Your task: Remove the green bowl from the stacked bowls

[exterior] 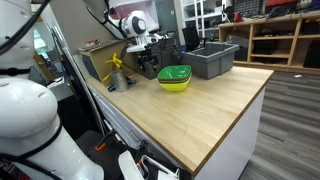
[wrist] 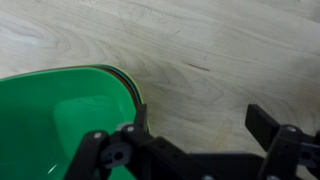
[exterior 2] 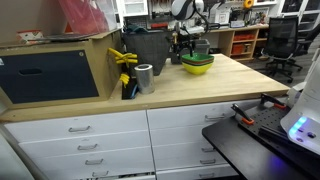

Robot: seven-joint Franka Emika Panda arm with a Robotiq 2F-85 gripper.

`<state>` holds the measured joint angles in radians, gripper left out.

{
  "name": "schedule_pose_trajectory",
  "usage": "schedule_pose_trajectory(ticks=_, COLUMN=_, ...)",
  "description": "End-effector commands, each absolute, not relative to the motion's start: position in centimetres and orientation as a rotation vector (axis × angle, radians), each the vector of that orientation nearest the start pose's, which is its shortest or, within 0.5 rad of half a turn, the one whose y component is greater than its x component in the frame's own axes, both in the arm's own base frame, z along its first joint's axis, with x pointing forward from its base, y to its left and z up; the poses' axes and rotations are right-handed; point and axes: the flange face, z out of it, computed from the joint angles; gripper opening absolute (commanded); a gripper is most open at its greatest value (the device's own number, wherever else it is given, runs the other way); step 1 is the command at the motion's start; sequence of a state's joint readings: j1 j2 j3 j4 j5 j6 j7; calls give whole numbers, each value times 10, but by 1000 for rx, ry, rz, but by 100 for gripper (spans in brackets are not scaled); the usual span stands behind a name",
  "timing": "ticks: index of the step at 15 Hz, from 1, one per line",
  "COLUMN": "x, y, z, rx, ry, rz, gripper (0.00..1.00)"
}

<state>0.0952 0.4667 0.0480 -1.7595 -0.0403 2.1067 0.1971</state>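
Observation:
The green bowl [exterior: 174, 73] sits on top of the stacked bowls, with a yellow bowl [exterior: 176, 88] showing beneath it, near the back of the wooden table in both exterior views [exterior 2: 197, 61]. In the wrist view the green bowl [wrist: 50, 120] fills the lower left, and thin rims of the lower bowls show at its edge. My gripper [wrist: 200, 122] is open and empty. Its left finger is at the bowl's right rim and its right finger is over bare wood. In the exterior views the gripper [exterior: 150, 62] [exterior 2: 186, 45] hangs low beside the stack.
A grey plastic bin [exterior: 210, 58] stands behind the bowls. A yellow-and-black tool [exterior: 118, 70] [exterior 2: 127, 62] and a silver can [exterior 2: 145, 77] stand at one end of the table, by a cardboard box [exterior 2: 60, 65]. The wooden tabletop [exterior: 200, 115] drops off at its front edge.

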Motion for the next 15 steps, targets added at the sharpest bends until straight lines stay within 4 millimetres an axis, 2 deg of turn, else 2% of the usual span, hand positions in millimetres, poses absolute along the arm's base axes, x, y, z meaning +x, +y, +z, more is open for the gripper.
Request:
schedule_pose_trajectory(ticks=1, x=661, y=80, z=300, rx=-3193, ry=57, rz=147, gripper=100)
schedule_pose_trajectory(ticks=6, x=678, y=52, z=296, rx=-3220, ry=102, rz=122, gripper=100)
schedule_pose_trajectory(ticks=10, x=683, y=39, z=285, rx=-3213, ry=136, rz=137, gripper=100)
schedule_pose_trajectory(ticks=11, x=685, y=37, z=281, rx=-3212, ry=145, rz=138, gripper=75)
schedule_pose_trajectory(ticks=12, x=685, y=35, z=279, rx=-3211, ry=146, rz=143, gripper=74)
schedule_pose_trajectory(ticks=15, x=687, y=32, z=275, rx=-3211, ry=154, rz=152, gripper=49)
